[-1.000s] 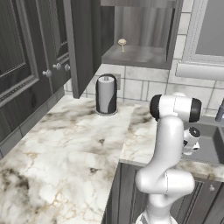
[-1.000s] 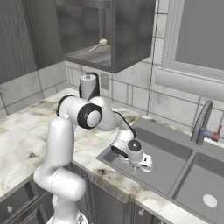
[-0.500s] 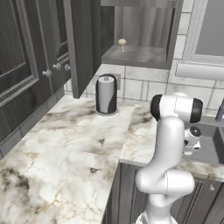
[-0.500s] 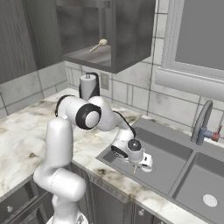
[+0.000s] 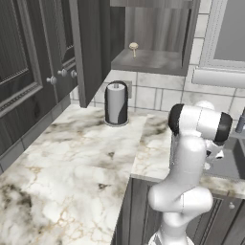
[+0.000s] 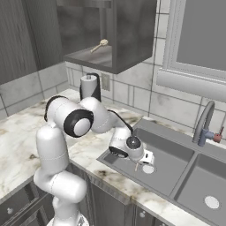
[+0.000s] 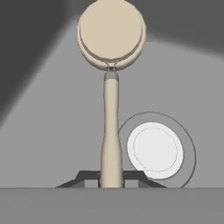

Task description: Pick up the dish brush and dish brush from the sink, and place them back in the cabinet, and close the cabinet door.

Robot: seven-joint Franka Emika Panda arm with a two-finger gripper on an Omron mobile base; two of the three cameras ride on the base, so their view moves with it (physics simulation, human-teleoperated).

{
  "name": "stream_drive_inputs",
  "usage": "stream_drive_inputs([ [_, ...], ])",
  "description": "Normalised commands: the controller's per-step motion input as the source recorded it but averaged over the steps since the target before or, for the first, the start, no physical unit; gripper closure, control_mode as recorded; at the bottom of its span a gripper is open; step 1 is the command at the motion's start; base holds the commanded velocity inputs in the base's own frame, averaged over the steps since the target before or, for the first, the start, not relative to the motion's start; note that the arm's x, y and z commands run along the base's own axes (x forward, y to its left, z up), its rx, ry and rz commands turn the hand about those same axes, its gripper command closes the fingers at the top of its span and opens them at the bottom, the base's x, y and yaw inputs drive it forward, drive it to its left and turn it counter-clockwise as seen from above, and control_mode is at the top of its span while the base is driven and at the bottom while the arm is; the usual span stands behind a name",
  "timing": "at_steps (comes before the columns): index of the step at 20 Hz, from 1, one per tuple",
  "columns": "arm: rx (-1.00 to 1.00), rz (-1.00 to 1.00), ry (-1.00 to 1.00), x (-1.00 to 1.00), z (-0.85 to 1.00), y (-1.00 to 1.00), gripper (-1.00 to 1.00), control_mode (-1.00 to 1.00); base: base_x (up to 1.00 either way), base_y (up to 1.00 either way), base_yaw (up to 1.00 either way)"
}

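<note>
Pincer (image 7: pixel 111 178) had stayed pinched on the tan wooden dish brush's handle (image 7: pixel 110 131) in the dark grey sink (image 6: pixel 170 165); lifting seemed next.

We see the brush (image 7: pixel 111 131), smooth matt pale wood; sink (image 6: pixel 170 165) matt dark grey; bench (image 5: pixel 72 162) glossy veined marble; cabinet (image 5: pixel 91 48) dark wood-grain.

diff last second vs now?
The arm has shifted slightly. The gripper stays low in the sink, jaws shut on a dish brush by its handle, next to the white drain. The other dish brush remains in the open cabinet.
</note>
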Motion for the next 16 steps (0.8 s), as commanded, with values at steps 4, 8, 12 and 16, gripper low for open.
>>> stream_drive_inputs([
  [4,0.0,0.0,-0.02,0.0,0.77,-0.08,1.0,-1.0,0.0,0.0,0.0],
  [8,0.0,0.0,0.0,-0.02,0.81,-0.07,1.0,-1.0,0.0,0.0,0.0],
  [12,0.0,0.0,0.0,-0.02,0.78,-0.08,1.0,-1.0,0.0,0.0,0.0],
  [16,0.0,0.0,0.0,0.0,0.76,-0.09,1.0,-1.0,0.0,0.0,0.0],
])
